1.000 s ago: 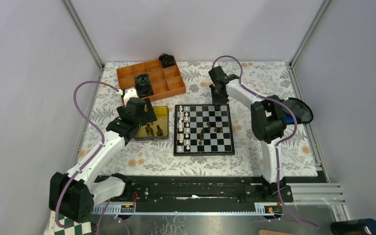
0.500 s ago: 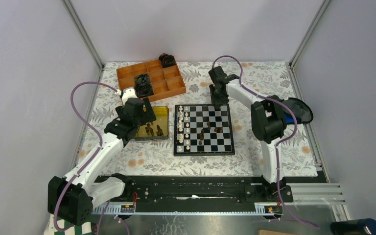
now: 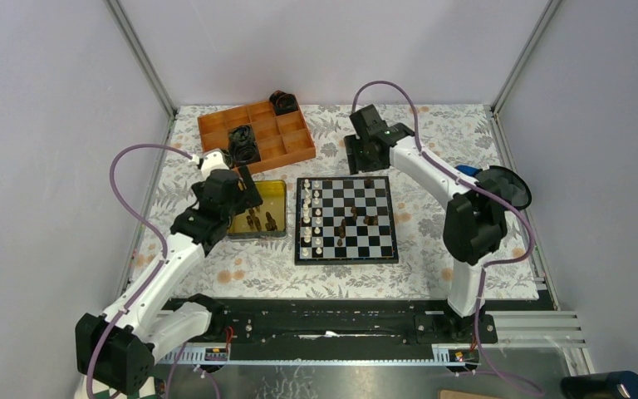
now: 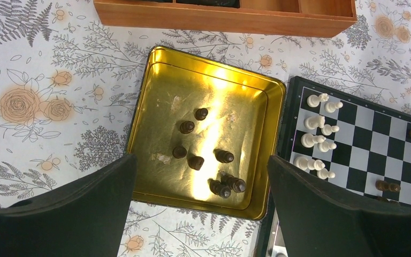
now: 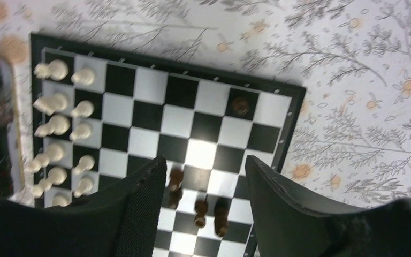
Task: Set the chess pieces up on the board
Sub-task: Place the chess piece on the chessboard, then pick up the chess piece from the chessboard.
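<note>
Board [image 3: 346, 260] flat on the flowered desk [image 3: 432, 274], in the middle, between the two arms. Along its left side, two columns of white pieces [image 3: 311, 218], standing upright. Near the centre squares, a small cluster of dark pieces [image 3: 355, 221], too small and blurred to tell upright from tipped. At the far edge, one lone dark piece [image 3: 369, 182] on a dark square, second in from the right corner, well apart from the cluster.

Just beside the board on its left, a gold tray [image 3: 272, 193]. Inside, several more dark pieces [image 4: 195, 161], scattered over the tray's floor, all upright.

Left arm [image 3: 174, 249] reaching over the tray from the near left. Left jaws spread wide and empty, one finger [image 4: 59, 214] at each lower corner of the wrist view, the tray between them and below, none of the pieces touched.

Right arm [image 3: 432, 174] stretched out toward the far edge of the board. Right jaws parted, nothing between the fingers [image 5: 139, 214], the board's far rows and the lone dark piece underneath in a blurred wrist view.

Beyond the tray, an orange divided box [image 3: 291, 150] with black coiled things [image 3: 242, 143] in three of its compartments.
</note>
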